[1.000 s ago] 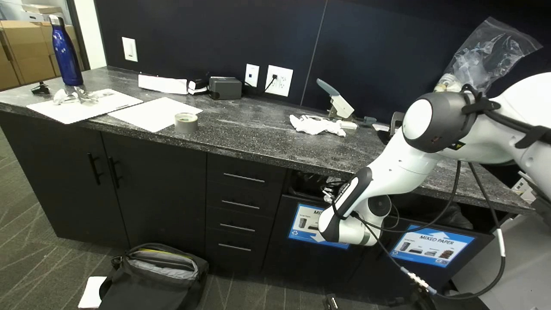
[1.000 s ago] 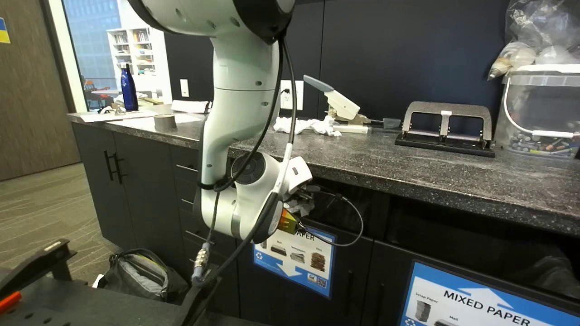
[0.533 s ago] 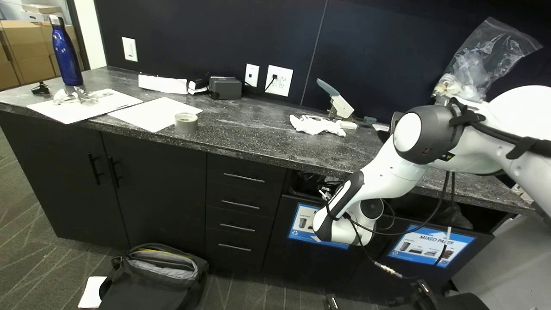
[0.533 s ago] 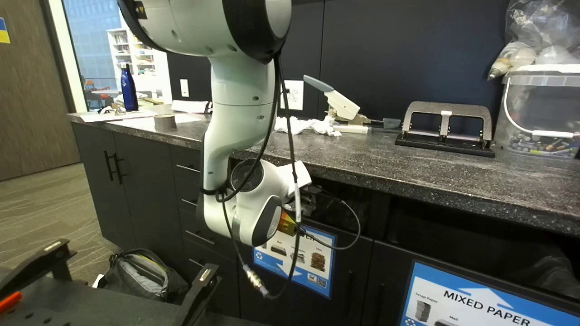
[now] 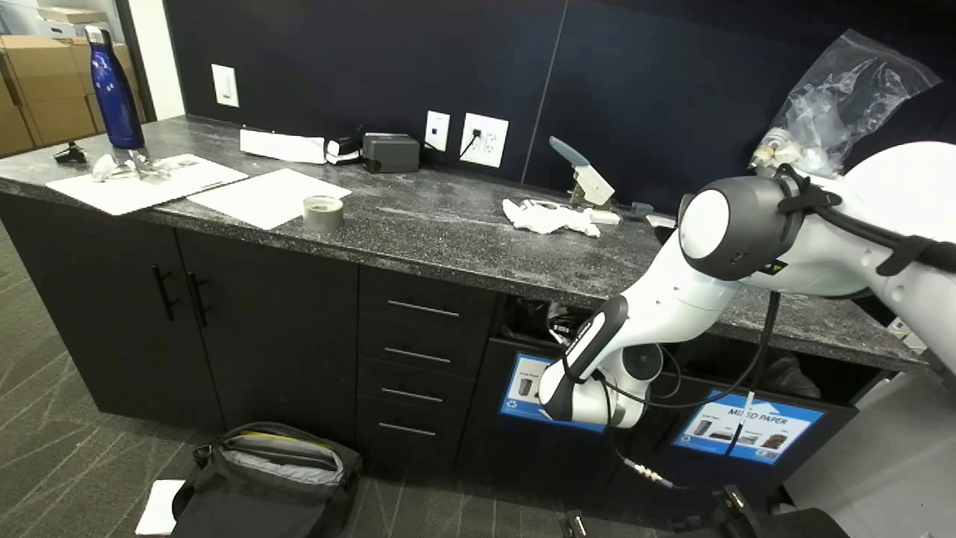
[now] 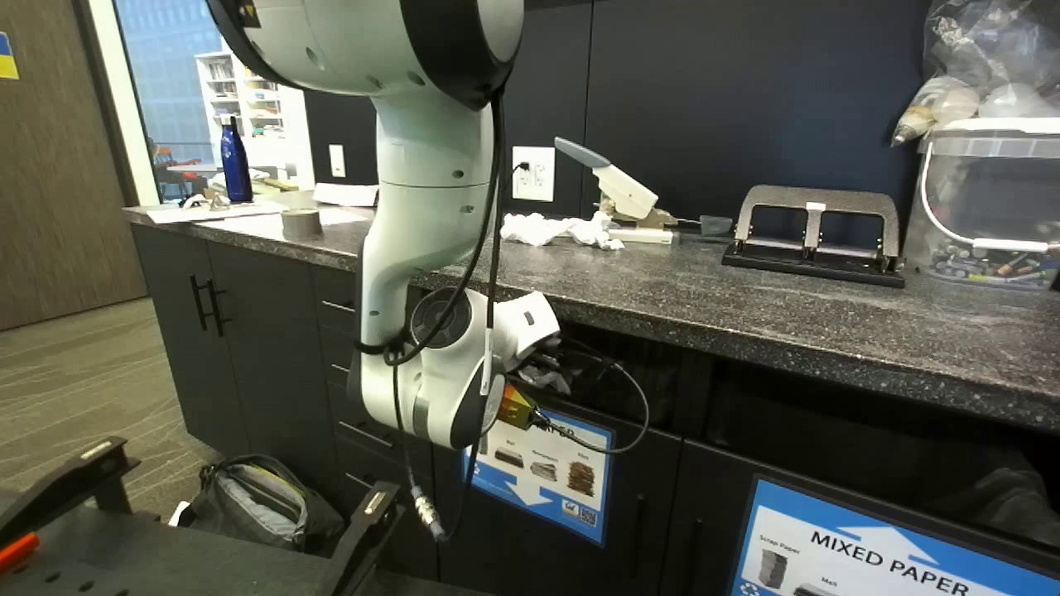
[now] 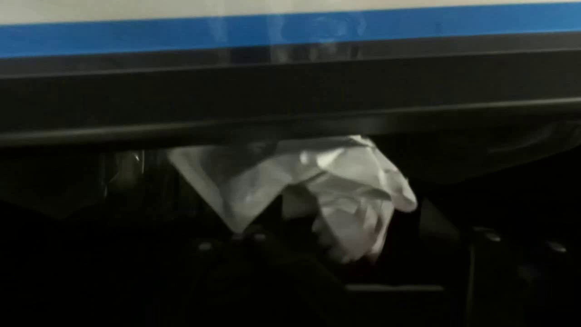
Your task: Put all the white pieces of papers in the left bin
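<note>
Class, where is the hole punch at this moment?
In an exterior view, the hole punch is on the counter towards the right, between the stapler and the clear bucket.

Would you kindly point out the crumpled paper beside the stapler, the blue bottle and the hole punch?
Crumpled paper (image 5: 550,218): in an exterior view, near its middle.
Blue bottle (image 5: 117,101): in an exterior view, on its body.
Hole punch (image 6: 812,229): in an exterior view, on its middle post.

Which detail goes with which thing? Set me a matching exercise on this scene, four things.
Things
1. left bin's sign
2. right bin's sign
3. crumpled white paper
4. blue bottle

Details
A. bears an upward white arrow
B. upright on the counter
C. bears a downward white arrow
D. beside the stapler

Pairs: 1-C, 2-A, 3-D, 4-B
</note>
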Tool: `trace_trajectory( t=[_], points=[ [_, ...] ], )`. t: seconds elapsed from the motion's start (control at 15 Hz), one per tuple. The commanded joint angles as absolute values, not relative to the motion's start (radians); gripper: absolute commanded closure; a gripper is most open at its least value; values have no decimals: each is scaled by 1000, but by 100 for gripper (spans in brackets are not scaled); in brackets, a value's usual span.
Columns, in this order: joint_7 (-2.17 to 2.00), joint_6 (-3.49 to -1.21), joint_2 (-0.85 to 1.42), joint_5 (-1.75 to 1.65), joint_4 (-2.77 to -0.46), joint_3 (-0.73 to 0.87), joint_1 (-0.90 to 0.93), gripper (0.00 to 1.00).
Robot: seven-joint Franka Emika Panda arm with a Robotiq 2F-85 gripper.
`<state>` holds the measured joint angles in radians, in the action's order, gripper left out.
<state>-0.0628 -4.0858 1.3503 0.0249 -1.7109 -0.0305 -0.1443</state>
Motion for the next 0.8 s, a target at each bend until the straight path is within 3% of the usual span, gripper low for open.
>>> trace_trajectory(
  t=[0.0,0.4,0.73],
  points=[
    [-68,-4137,1250,39,-1862,-20,-122,0],
    [-54,-4136,1054,48,-2181,-14,-97,0],
    [-49,-3961,813,-138,-2434,-28,-112,0]
  ],
)
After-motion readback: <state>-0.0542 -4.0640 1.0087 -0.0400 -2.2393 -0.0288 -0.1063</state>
